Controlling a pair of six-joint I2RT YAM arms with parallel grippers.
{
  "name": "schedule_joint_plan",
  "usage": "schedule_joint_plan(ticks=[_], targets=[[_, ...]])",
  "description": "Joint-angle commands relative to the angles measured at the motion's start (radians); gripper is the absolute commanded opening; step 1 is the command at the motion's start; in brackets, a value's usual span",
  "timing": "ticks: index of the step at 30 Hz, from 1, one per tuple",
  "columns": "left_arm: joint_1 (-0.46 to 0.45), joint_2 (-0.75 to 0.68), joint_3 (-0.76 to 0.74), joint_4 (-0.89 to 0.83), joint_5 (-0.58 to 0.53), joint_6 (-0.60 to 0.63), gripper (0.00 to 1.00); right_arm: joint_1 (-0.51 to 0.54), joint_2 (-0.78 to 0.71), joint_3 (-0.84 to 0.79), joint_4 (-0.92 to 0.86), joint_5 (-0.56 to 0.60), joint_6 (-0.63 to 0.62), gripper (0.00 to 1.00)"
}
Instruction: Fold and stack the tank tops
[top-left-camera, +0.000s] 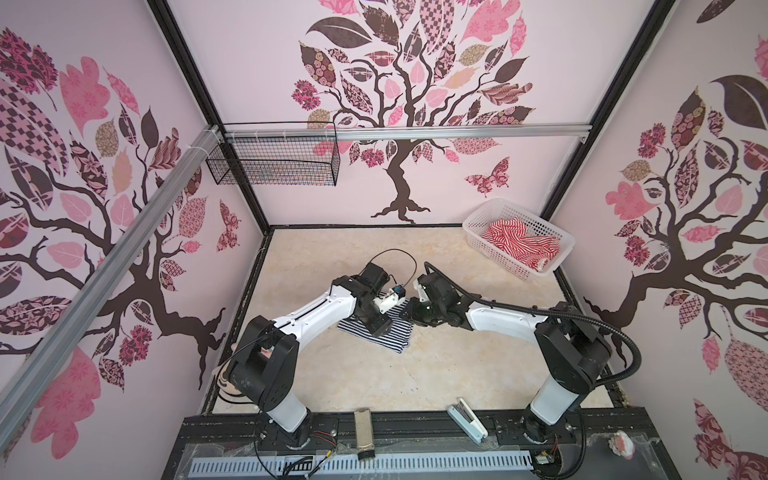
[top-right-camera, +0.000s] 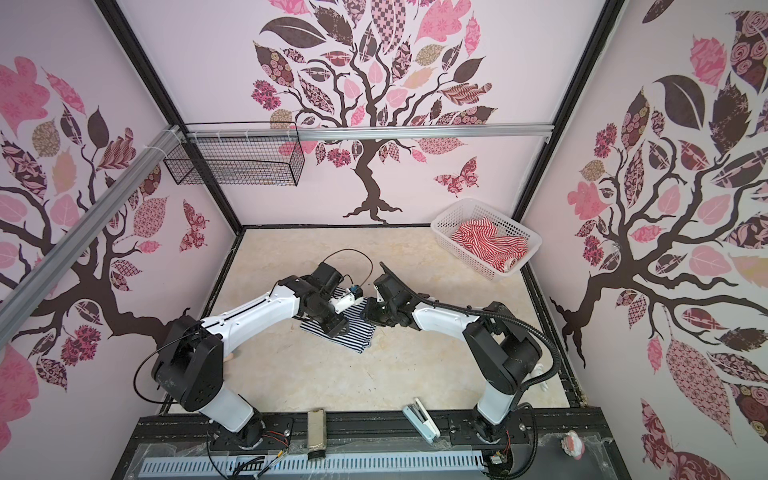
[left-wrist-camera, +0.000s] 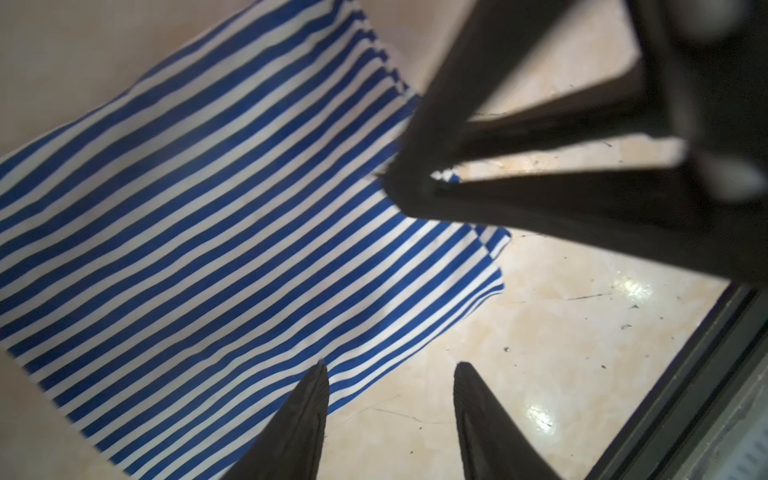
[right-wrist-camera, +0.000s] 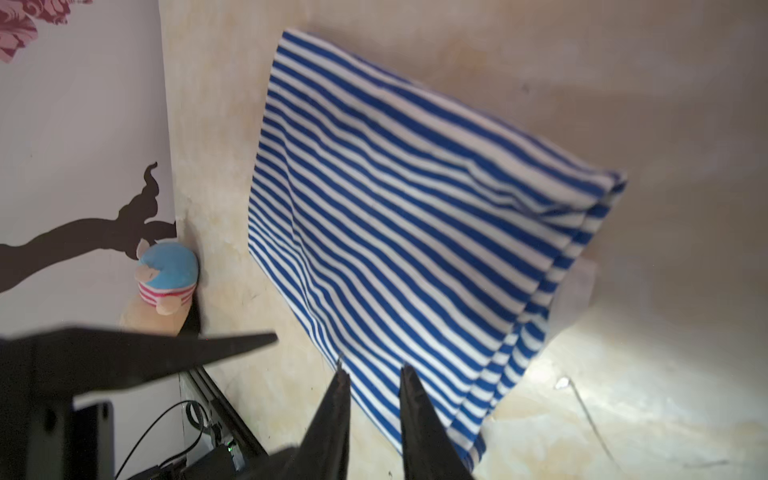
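Arms (top-left-camera: 316, 309) meet over the folded navy tank top (top-left-camera: 400, 334) (top-right-camera: 362, 331) mid-table, hiding much of it in both top views; the red tank top (top-left-camera: 515, 243) lies in the white basket (top-left-camera: 498, 258) at back right. The left claw (left-wrist-camera: 388, 368) stands open just off the cloth's edge. The right claw (right-wrist-camera: 372, 370) sits at that edge, jaws narrowly apart; whether it grips, I cannot tell. The right wrist view shows a plush doll (right-wrist-camera: 168, 276).
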Motion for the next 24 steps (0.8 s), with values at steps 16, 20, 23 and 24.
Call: schedule_joint_plan(ticks=[16, 20, 23, 24], targets=[[-0.056, 0.132, -0.107, 0.084, 0.002, 0.023, 0.52, -0.104, 0.245, 0.108, 0.040, -0.094, 0.001, 0.19], [-0.056, 0.153, -0.112, 0.070, 0.040, 0.034, 0.52, -0.130, 0.273, 0.145, 0.029, -0.123, -0.021, 0.25], [-0.057, 0.153, -0.106, 0.053, 0.046, 0.038, 0.51, -0.137, 0.267, 0.169, 0.027, -0.171, -0.029, 0.38], [-0.055, 0.137, -0.109, 0.049, 0.053, 0.039, 0.51, -0.136, 0.244, 0.159, 0.036, -0.178, -0.022, 0.42]])
